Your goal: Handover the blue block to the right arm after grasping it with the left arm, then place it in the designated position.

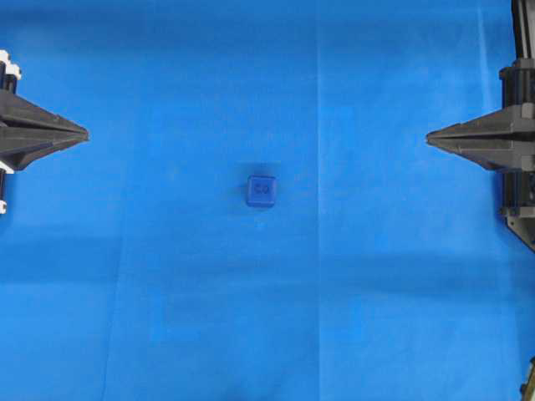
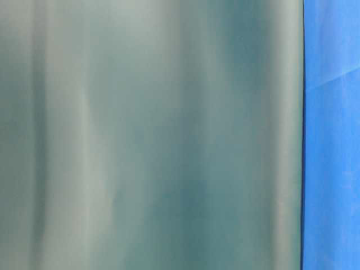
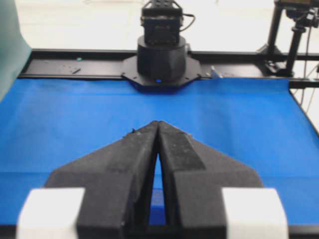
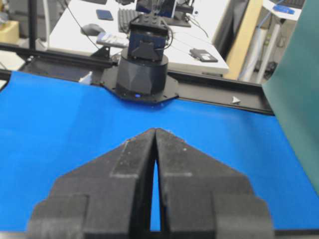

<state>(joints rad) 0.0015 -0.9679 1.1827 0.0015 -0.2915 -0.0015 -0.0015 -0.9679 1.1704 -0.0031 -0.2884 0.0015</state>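
Start pose: both arms parked, blue block (image 1: pixel 262 190) alone mid-cloth.
Overhead: left gripper (image 1: pixel 84 133) and right gripper (image 1: pixel 430 137) sit at opposite edges, well apart from the block, leaving it free to reach. Table-level: only a teal sheet (image 2: pixel 152 135) and a strip of blue cloth (nothing useful). Wrist views: both sets of fingers pressed together, empty; block partly visible behind the left fingers.

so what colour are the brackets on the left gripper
White plastic brackets on the black left gripper, clearest in the left wrist view.

Creased blue cloth (image 1: pixel 167 317) over the table, the blue block (image 1: pixel 261 190) near its middle.
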